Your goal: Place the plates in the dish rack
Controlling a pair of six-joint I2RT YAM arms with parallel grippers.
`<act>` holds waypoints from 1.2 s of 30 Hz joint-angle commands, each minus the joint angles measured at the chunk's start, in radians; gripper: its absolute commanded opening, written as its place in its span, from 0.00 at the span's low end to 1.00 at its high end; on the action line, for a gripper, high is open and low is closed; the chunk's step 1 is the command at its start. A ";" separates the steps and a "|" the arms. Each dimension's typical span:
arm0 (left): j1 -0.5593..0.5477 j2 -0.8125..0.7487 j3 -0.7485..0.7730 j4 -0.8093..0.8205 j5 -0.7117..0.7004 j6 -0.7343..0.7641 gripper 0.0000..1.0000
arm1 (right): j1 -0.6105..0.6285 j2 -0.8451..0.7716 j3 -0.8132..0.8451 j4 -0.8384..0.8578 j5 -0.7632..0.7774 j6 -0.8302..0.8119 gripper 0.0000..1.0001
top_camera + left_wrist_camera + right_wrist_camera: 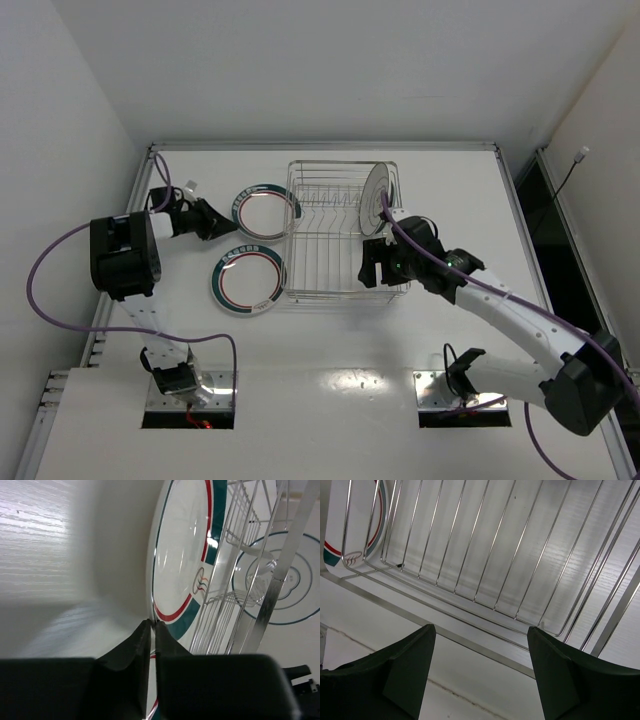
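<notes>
The left fingers (pixel 131 650) were closed and empty at the rim of a green-rimmed plate (pixel 265 210) just beside the rack (pixel 345 163). A second plate (pixel 248 280) lay flat on the worktop (pixel 330 380), a third plate (pixel 375 195) stood at the rack's right end, and the right fingers (pixel 405 670) were spread wide and empty over its near rim. The first plate was judged best lifted over the wall, kept parallel to the tines (pixel 330 212), and lowered into a free slot before release.
</notes>
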 commanded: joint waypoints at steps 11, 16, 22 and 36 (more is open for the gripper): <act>-0.004 -0.153 -0.049 0.139 0.027 -0.009 0.00 | -0.017 0.001 0.036 0.026 -0.027 0.000 0.71; 0.024 -0.279 -0.138 0.326 0.065 -0.104 0.00 | -0.017 0.001 0.036 0.026 -0.027 0.000 0.71; 0.071 -0.353 -0.264 0.617 0.172 -0.317 0.00 | -0.017 -0.019 0.068 0.017 -0.027 -0.018 0.71; 0.071 -0.190 -0.048 -0.023 -0.096 0.032 0.43 | -0.007 -0.033 0.068 0.037 -0.038 -0.018 0.71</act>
